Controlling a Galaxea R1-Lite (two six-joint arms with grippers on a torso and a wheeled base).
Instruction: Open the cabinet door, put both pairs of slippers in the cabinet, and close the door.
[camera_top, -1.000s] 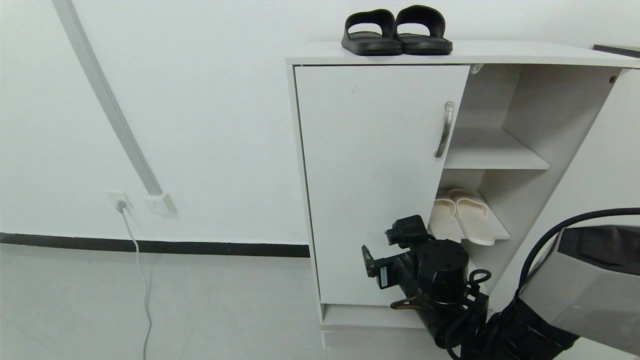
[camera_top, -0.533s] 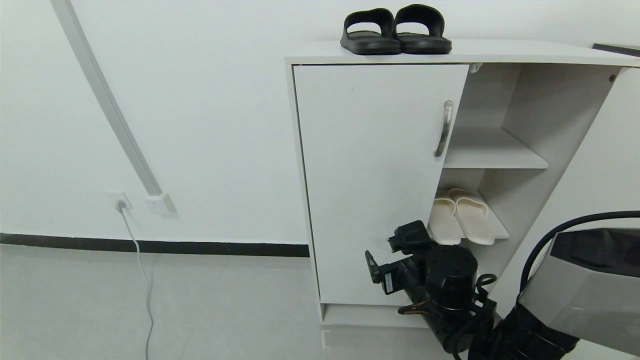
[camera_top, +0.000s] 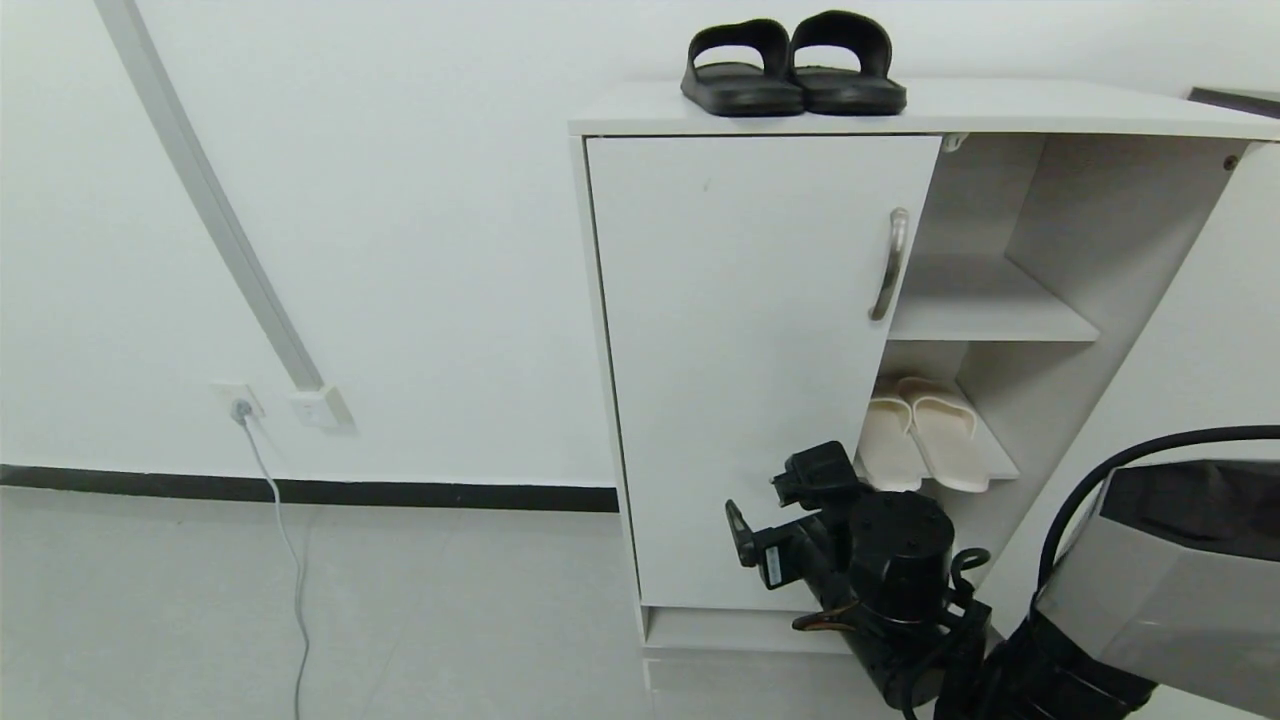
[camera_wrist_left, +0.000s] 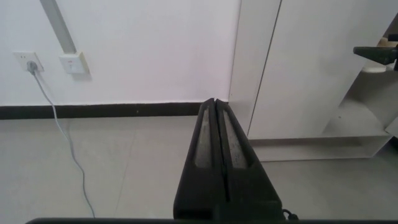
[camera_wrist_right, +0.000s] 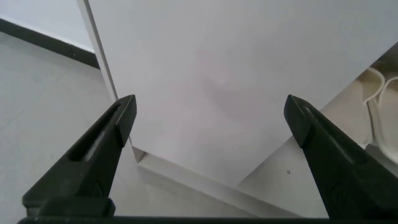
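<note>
**One pair in, one pair up top**

The cabinet (camera_top: 1000, 100) stands half open: right-hand door (camera_top: 1200, 330) swung wide, left-hand door (camera_top: 740, 350) shut. The cream slippers (camera_top: 920, 432) sit side by side on the lower shelf inside, and the black slippers (camera_top: 795, 65) rest on the cabinet's top. The right gripper (camera_top: 775, 495) hangs low before the shut door, fingers spread wide. The left gripper (camera_wrist_left: 214, 109), fingers pressed together, points toward the wall beside the cabinet.

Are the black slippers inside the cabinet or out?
Out. The black slippers sit side by side on the cabinet top; only the white slippers lie inside.
</note>
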